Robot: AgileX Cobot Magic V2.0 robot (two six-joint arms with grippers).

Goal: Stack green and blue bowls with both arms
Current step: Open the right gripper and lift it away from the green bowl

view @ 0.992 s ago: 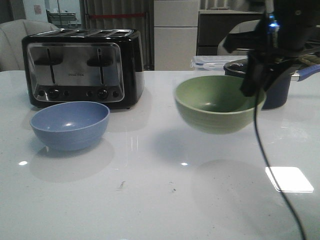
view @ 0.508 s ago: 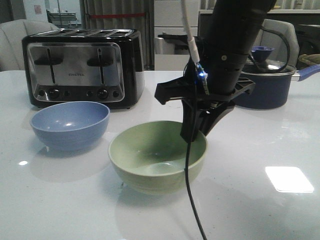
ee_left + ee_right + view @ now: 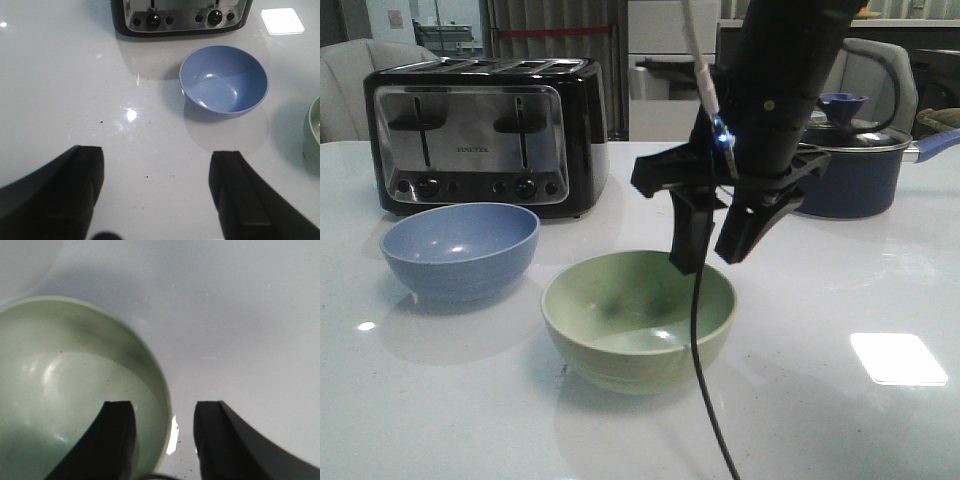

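Observation:
The green bowl (image 3: 638, 318) stands on the white table at the centre front; it also shows in the right wrist view (image 3: 75, 390). My right gripper (image 3: 710, 250) is open just above the bowl's right rim, one finger over the inside and one outside, touching nothing; in the right wrist view (image 3: 165, 410) the rim lies between the fingers. The blue bowl (image 3: 460, 250) stands at the left in front of the toaster; it also shows in the left wrist view (image 3: 223, 80). My left gripper (image 3: 157, 165) is open and empty above bare table, well short of the blue bowl.
A black and chrome toaster (image 3: 485, 135) stands at the back left. A dark navy lidded pot (image 3: 850, 170) stands at the back right behind my right arm. A thin black cable (image 3: 705, 400) hangs from the right arm over the green bowl's front.
My right arm carried the green bowl from the right to the centre front and set it on the table. Its jaws have since opened and lifted slightly off the rim.

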